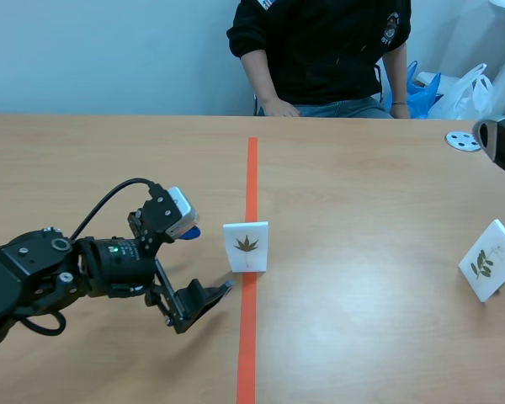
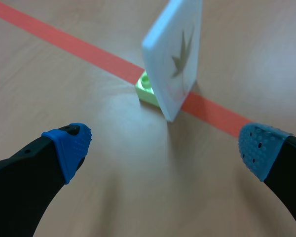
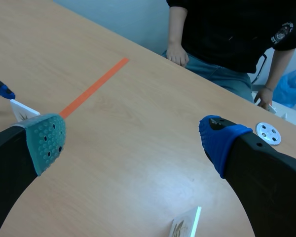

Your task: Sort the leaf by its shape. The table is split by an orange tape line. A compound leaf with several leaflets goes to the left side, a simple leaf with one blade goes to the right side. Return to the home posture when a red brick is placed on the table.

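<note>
A white card [image 1: 246,247] showing a dark leaf with several pointed lobes stands upright on the orange tape line [image 1: 251,177]. In the left wrist view this card [image 2: 175,59] rests in a small green brick base [image 2: 147,89], just ahead of my fingers. My left gripper [image 1: 209,257] [image 2: 163,145] is open, low over the table, just left of the card and apart from it. A second card [image 1: 490,259] [image 3: 185,227] with a sprig of small leaflets leans on the right side. My right gripper [image 3: 133,140] is open and raised, holding nothing; its arm [image 1: 501,143] shows at the right edge.
A person [image 1: 320,50] sits across the table, hands at its far edge. A white disc [image 1: 464,140] [image 3: 268,132] lies at the far right. Blue and white bags [image 1: 454,88] are behind the table.
</note>
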`<state>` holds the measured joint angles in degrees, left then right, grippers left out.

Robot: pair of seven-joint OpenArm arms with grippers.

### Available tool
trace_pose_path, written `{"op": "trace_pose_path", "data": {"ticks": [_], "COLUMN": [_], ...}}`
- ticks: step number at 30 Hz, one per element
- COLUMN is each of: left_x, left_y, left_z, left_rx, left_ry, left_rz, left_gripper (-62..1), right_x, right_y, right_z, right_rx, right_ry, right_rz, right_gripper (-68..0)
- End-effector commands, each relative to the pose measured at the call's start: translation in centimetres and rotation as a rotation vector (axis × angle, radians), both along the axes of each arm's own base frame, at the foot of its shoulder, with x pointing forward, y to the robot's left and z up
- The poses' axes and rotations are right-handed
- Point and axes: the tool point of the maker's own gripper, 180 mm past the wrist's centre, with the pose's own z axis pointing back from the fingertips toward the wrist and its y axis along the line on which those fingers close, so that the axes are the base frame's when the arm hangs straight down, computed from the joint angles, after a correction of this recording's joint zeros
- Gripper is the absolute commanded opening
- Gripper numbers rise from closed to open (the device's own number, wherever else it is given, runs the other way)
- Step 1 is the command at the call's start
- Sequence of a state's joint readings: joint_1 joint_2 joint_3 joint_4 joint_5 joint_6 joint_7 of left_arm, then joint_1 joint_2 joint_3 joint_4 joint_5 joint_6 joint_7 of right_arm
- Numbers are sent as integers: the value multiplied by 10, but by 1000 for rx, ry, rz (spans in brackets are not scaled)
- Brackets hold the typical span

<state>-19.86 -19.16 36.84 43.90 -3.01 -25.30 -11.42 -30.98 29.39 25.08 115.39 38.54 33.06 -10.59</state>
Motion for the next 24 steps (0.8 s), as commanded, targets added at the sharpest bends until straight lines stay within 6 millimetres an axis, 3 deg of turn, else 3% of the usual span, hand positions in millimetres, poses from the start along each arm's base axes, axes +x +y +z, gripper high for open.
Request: {"op": "trace_pose_path", "data": {"ticks": [1, 12, 24], "left_x": [15, 30, 34], "left_y": [-13, -40, -44], "left_z": [20, 6, 7], "left_rx": [-57, -68, -76], "left_ry": [-46, 4, -8], "left_rz": [6, 32, 53], "left_gripper": [14, 14, 14], "right_x": [3, 3, 3], "right_y": [0, -1, -1], "right_z": [12, 11, 11], "right_rx": [-7, -12, -10], "right_ry": [-39, -38, -38], "right_rz": [6, 4, 2], "right_gripper": [-124, -124, -124]}}
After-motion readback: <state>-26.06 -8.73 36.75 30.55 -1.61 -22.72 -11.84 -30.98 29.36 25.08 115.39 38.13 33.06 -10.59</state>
